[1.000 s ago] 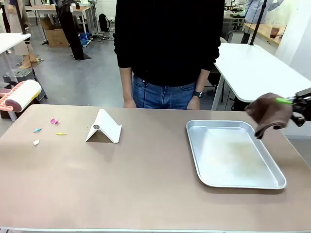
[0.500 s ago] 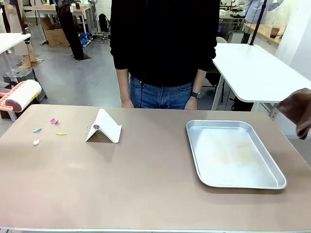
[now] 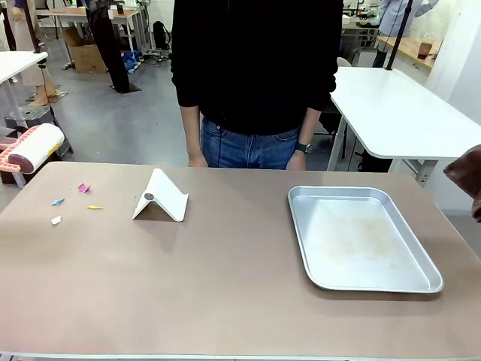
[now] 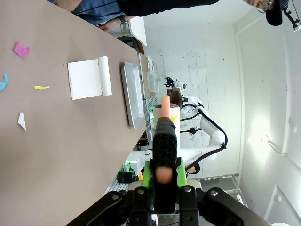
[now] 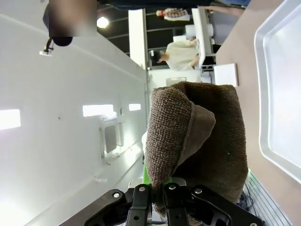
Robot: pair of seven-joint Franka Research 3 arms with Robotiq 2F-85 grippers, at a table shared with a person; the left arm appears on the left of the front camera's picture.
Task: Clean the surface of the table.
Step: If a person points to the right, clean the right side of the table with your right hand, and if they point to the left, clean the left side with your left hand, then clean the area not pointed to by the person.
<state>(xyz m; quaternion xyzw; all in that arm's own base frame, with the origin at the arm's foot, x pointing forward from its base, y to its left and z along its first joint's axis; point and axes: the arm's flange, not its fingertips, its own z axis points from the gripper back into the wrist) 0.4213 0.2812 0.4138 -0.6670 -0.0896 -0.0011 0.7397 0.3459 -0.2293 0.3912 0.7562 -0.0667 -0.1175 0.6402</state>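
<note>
The taupe table (image 3: pixel 225 293) carries several small paper scraps (image 3: pixel 83 188) near its left end. In the left wrist view the scraps (image 4: pixel 21 49) lie far to the left of my left gripper (image 4: pixel 163 176), which is off the table's edge and shut on a pink-and-black handle (image 4: pixel 164 141). My right gripper (image 5: pixel 164 188) is shut on a folded brown cloth (image 5: pixel 197 136). In the front view a corner of that cloth (image 3: pixel 470 177) hangs at the right edge, beyond the table's right end.
A metal tray (image 3: pixel 301 226) lies on the right half, and a white folded stand (image 3: pixel 161 197) left of centre. A white and pink roller (image 3: pixel 30 147) sits off the left end. A person (image 3: pixel 255 75) stands at the far edge, hands down.
The brown cloth has moved right, from above the tray's far right corner to the picture's right edge, and the right gripper has left the front view. Nothing on the table moved.
</note>
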